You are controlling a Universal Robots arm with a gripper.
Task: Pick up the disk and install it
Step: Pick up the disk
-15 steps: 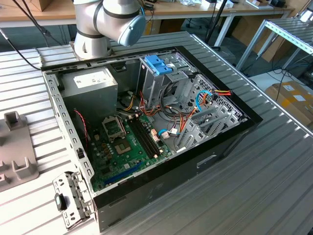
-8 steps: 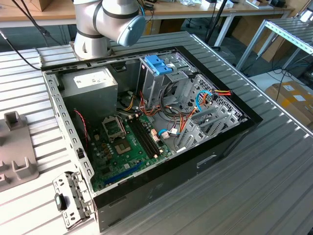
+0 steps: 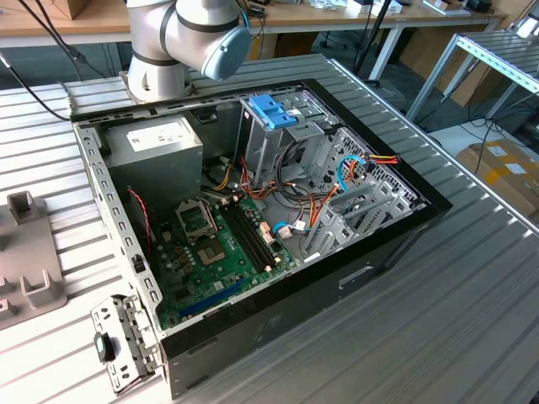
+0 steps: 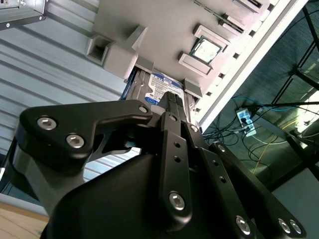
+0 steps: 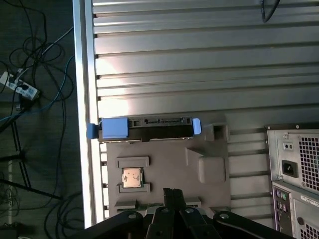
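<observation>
One disk (image 5: 149, 130), on edge in the grey holder (image 5: 169, 159) on the ribbed surface (image 5: 199, 64). Gripper (image 5: 173, 194) just above, closed on nothing. Computer case (image 3: 320, 295) beside the holder.

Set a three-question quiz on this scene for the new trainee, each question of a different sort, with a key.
1. True or false: the disk already sits inside the computer case.
2. What lies in the square recess of the grey holder? A) a chip B) a coin C) a battery
3. Fill in: the plastic frame around the disk is light ____.
Key: 1 false, it stands in the grey holder on the table; 2 A; 3 blue.
</observation>
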